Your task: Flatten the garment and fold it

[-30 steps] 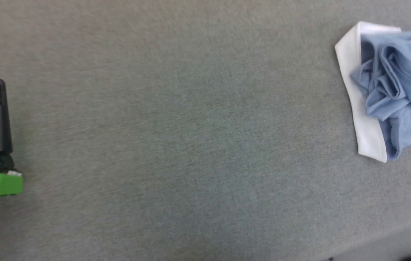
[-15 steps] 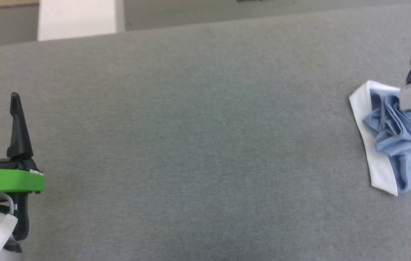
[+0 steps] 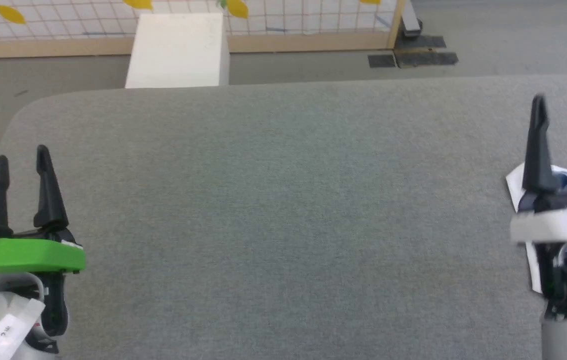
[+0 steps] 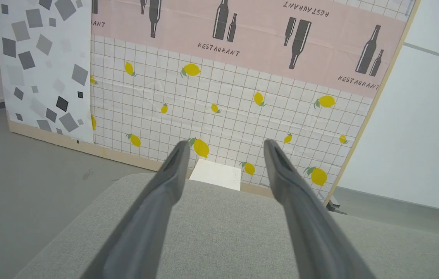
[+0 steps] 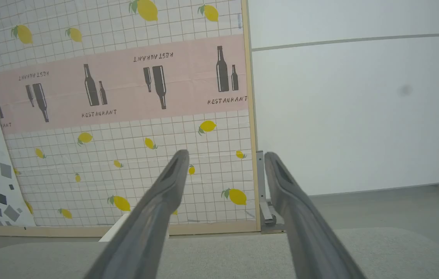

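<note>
The garment lies bunched at the right edge of the grey table; a white strip and a bit of light blue cloth peek out from behind my right gripper. My right gripper hovers over it, open and empty, fingers pointing to the table's far edge. At the lower left my left gripper, on its green mount, stands open and empty, far from the garment. In the wrist views both pairs of fingers, left and right, are spread with nothing between them.
A white box stands on the floor beyond the table's far edge, before a tiled panel with lemons. A white wall is to the right. The table's far left corner is rounded.
The head camera has tilted up, so the far table edge, floor and panel have come into view. My right gripper now shows over the garment; both grippers stay open.
</note>
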Motion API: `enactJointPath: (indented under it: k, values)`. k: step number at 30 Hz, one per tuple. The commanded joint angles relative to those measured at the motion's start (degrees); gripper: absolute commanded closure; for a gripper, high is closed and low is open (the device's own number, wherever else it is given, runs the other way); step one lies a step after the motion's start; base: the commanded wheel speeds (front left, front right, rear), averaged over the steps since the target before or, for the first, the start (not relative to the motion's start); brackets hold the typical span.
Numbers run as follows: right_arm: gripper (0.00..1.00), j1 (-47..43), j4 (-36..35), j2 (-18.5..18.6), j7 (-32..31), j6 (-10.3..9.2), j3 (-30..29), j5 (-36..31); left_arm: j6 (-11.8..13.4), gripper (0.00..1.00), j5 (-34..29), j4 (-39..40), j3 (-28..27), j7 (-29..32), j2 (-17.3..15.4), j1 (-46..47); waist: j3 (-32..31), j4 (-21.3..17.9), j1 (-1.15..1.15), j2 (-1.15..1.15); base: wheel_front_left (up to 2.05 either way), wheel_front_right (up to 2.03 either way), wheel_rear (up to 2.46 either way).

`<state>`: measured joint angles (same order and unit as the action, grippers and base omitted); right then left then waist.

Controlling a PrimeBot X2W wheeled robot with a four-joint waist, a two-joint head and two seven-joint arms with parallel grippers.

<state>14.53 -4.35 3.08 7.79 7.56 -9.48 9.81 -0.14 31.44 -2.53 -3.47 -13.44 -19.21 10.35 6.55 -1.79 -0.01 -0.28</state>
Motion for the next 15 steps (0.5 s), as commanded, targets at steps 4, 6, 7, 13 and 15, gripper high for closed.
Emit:
enactJointPath:
  k: [4, 6, 7, 13, 15]
  values:
    - [0.0, -4.35, 3.08, -0.19, 2.33, -0.08, 0.12, 1.4, 0.18, 0.0, 0.66, -1.16, 1.06, 0.7, 0.81, -1.05, -1.8, 1.6, 0.01, 0.28, 0.0, 0.0, 0.0]
    - [0.0, -5.64, 4.44, -0.19, 2.78, -0.08, 0.05, 1.17, 0.04, 0.0, 0.47, -1.93, 1.74, 1.01, 0.88, -1.28, -2.0, 1.68, 0.01, 0.28, 0.0, 0.0, 0.0]
    - [0.0, -6.28, 5.13, -0.19, 2.96, -0.08, 0.05, 1.15, -0.05, 0.0, 0.22, -2.42, 2.2, 1.18, 0.87, -1.41, -2.04, 1.69, 0.01, 0.28, 0.0, 0.0, 0.0]
    - [0.0, -8.92, 7.76, -0.2, 3.69, -0.08, 0.4, 0.96, -0.65, 0.0, -1.95, -5.8, 5.49, 1.58, 0.92, -2.11, -2.4, 1.35, 0.01, 0.28, 0.0, 0.0, 0.0]
    - [0.0, -9.59, 8.24, -0.2, 3.89, -0.08, 0.51, 0.75, -0.82, 0.0, -2.81, -6.97, 6.51, 1.44, 0.92, -2.32, -2.54, 1.19, 0.01, 0.28, 0.0, 0.0, 0.0]
